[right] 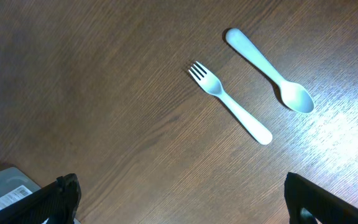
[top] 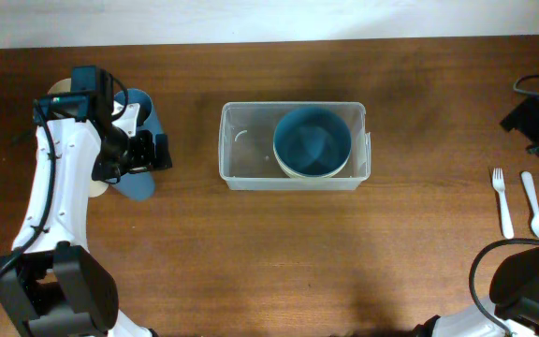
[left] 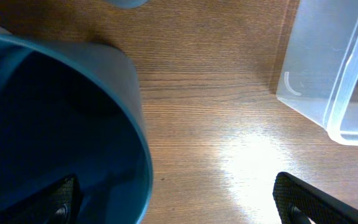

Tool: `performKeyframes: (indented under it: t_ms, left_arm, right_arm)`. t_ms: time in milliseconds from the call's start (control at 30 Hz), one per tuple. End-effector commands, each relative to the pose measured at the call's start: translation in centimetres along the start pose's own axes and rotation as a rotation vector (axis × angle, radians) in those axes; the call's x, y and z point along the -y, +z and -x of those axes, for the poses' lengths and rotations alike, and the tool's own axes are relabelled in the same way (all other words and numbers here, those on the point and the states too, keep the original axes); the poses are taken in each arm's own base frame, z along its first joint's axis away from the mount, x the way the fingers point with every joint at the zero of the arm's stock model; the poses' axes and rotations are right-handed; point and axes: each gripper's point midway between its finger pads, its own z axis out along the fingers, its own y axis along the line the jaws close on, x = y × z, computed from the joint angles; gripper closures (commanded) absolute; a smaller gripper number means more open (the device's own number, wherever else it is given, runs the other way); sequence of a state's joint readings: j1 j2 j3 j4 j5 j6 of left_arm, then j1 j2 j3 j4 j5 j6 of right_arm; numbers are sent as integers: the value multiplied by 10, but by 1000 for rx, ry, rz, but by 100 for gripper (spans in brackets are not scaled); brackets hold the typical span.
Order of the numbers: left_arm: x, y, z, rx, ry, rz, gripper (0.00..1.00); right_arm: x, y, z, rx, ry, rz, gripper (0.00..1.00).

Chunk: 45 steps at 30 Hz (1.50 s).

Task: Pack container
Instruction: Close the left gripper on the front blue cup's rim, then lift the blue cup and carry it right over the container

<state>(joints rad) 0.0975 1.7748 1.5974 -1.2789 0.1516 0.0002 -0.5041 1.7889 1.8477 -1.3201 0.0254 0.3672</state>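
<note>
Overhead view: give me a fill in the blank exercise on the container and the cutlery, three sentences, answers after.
1. The blue bowl sits in the ____ half of the container.
2. The fork and the spoon are both ____ in colour.
3. The fork lies ____ the container, on the table.
Missing words: right; white; outside.

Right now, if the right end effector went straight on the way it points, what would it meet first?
Probably the white fork, lying on the table ahead of the right end effector; depth is unclear, so it might touch bare wood beside it.
</note>
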Motion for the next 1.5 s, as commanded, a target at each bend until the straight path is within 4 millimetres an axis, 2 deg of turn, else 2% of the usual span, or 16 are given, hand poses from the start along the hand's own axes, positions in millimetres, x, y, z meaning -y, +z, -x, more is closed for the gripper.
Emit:
performKeyframes:
  t_ms: [0,500,867,1100,1233,1300,1467]
  left_arm:
    - [-10,-2,0,-9,13,58,0]
    - [-16,0,0,-18,13,93,0]
    - [-15,28,0,-94,32,105,0]
    - [-12,28,1,-90,50,120,0]
    - [-11,26,3,-80,51,119,6]
    - [-10,21,6,-73,51,119,11]
    - [-8,5,12,-52,53,119,11]
  right_arm:
    - [1,2,-1,-7,11,-5,1]
    - [1,2,-1,-7,11,-5,1]
    - [1,2,-1,-7,11,-5,1]
    - [1,2,-1,-7,11,-5,1]
    - [1,2,-1,-7,11,-5,1]
    - [1,2,-1,-7,11,-5,1]
    - [1,2,-1,-7,11,-4,1]
